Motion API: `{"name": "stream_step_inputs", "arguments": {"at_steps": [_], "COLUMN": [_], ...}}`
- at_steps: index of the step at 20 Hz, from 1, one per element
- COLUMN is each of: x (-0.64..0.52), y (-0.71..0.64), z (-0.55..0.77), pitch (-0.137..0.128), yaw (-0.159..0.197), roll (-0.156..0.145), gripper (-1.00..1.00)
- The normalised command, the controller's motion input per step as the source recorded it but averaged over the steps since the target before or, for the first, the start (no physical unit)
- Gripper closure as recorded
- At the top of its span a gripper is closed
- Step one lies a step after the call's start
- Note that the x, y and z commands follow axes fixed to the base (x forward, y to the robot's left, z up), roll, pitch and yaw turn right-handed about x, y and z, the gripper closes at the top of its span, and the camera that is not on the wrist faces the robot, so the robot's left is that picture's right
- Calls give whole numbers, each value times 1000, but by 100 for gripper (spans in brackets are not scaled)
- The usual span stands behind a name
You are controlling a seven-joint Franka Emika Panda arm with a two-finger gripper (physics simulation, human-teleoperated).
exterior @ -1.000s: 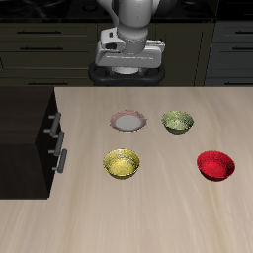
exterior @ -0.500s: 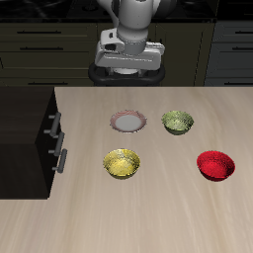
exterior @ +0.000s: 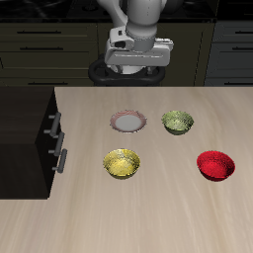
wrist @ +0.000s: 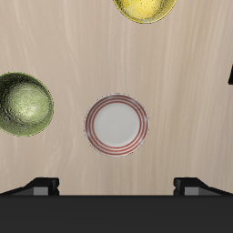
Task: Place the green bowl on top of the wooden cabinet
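Green bowl [exterior: 178,122]: I see a small round bowl. It is a dull olive green, and the inside looks spotty and mottled. It sits right side up on the table [exterior: 148,217], toward the back. Nothing is in it that I can see. From my gripper camera it shows as a dark green round shape [wrist: 23,104] with shiny flecks.

Where it is: It sits beside the little plate [exterior: 128,122], a bit apart from it. The red bowl [exterior: 215,165] is nearer the table's front edge than the green one. The green bowl is well apart from the cabinet, with the plate between them.

Wooden cabinet [exterior: 25,128]: It is a big, very dark box at the side of the table. Its top is flat. I can see three silver bar handles [exterior: 56,138] on its front.

Gripper [exterior: 138,61]: It hangs high up at the back of the table, over the edge there. It is not touching any bowl. In my gripper camera I see only the two finger tips [wrist: 43,185] at the edge of the picture, set wide apart with nothing between them.

Plate: It is white with a pinkish red rim. It lies right under my gripper camera [wrist: 116,125].

Yellow bowl [exterior: 122,163]: It is a brighter yellow with speckles. It sits nearer the front edge than the plate.
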Motion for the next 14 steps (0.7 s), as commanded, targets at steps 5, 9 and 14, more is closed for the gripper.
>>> {"name": "stream_step_inputs", "arguments": {"at_steps": [5, 9, 14], "x": [-65, -75, -113], "y": [264, 278, 322], "z": [-24, 8, 15], "pitch": [8, -15, -6], "yaw": [-24, 1, -29], "roll": [24, 2, 13], "gripper": [-100, -100, -100]}}
